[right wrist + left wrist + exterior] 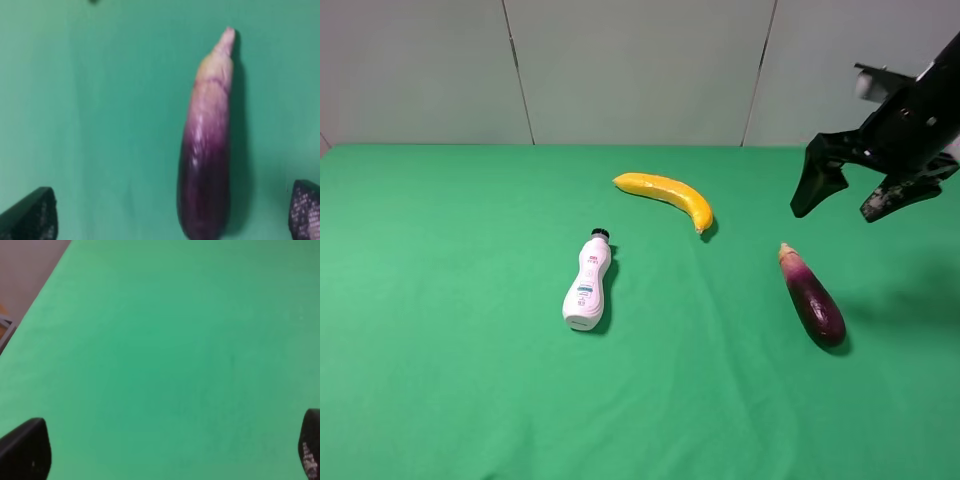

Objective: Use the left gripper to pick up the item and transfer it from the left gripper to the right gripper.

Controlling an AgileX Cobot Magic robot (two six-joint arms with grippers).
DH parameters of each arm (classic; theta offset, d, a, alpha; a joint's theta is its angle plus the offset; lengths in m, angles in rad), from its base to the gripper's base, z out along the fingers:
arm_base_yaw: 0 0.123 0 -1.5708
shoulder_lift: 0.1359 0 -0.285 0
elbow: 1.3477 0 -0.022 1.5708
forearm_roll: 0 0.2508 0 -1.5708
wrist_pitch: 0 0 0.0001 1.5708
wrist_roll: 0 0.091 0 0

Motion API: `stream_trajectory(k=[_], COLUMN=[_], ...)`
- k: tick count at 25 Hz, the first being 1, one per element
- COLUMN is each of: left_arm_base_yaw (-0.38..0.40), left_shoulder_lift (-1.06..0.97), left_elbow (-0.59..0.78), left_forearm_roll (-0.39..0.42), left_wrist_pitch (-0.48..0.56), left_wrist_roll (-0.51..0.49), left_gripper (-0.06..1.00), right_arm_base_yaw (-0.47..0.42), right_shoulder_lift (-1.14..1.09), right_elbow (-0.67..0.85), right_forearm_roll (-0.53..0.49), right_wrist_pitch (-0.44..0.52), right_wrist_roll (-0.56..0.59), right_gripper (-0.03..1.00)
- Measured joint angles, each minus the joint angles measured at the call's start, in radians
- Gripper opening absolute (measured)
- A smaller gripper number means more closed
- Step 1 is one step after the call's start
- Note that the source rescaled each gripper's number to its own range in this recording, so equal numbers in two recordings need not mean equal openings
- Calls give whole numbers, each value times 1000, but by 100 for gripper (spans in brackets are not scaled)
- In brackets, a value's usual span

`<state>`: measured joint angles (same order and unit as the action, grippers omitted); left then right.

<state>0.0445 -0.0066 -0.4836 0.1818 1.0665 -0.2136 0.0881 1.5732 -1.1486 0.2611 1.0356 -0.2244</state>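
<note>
your right gripper [850, 198] hangs spread at 1 o'clock of the eggplant [812, 297]; left gripper [165, 452] spread, empty.

place: robot test lab, staged | desk [440, 380]: covered edge to edge in plain green cloth | backdrop: bare pale wall panels [630, 70] with seams | props: banana [665, 193], white bottle [588, 282], eggplant [812, 296] laid well apart
</note>
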Motion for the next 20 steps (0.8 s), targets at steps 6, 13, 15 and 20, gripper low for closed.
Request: stream_trajectory(k=[6,13,15,20], left_arm_base_yaw=[0,0,0,0], left_shoulder_lift=[0,0,0,0], left_elbow=[0,0,0,0], left_forearm_roll=[0,0,0,0], left_wrist_pitch=[0,0,0,0], left_wrist_roll=[0,0,0,0], left_gripper=[100,100,100,100], right_arm_base_yaw=[0,0,0,0], right_shoulder_lift=[-119,-306,-374,-542], right_elbow=[0,16,42,134], right_forearm_roll=[-64,-127,-133,-136], right_wrist_pitch=[119,174,175,177], right_wrist_roll=[51,97,112,126], right_gripper=[100,100,100,100])
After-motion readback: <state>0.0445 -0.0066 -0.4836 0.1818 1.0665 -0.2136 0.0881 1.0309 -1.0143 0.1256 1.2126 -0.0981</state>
